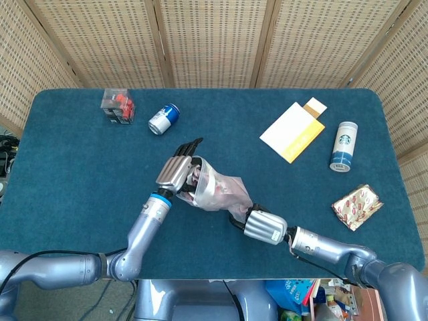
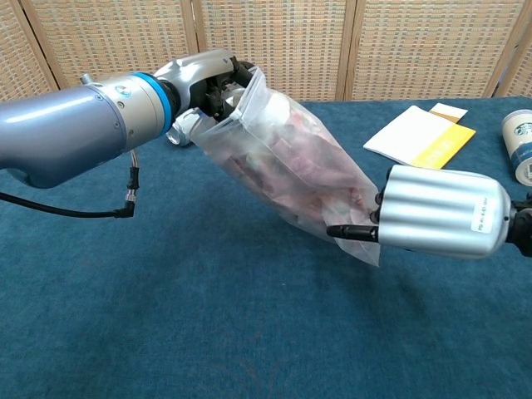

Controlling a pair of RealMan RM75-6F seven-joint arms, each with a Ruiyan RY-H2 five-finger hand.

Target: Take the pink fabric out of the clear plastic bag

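The clear plastic bag (image 1: 217, 190) (image 2: 291, 174) hangs tilted above the blue table, with the pink fabric (image 1: 212, 189) (image 2: 309, 170) bunched inside it. My left hand (image 1: 179, 170) (image 2: 208, 79) grips the bag's open mouth at the upper left and holds it up. My right hand (image 1: 263, 225) (image 2: 440, 220) is at the bag's lower end. Its thumb (image 2: 351, 231) lies across the front of the plastic and its other fingers are behind it. Whether they pinch the bag is not visible.
A soda can (image 1: 164, 118) and a clear box with red contents (image 1: 118, 105) lie at the back left. A white and yellow booklet (image 1: 292, 130) (image 2: 420, 137), a Starbucks can (image 1: 344, 146) (image 2: 519, 145) and a foil packet (image 1: 357, 206) sit on the right.
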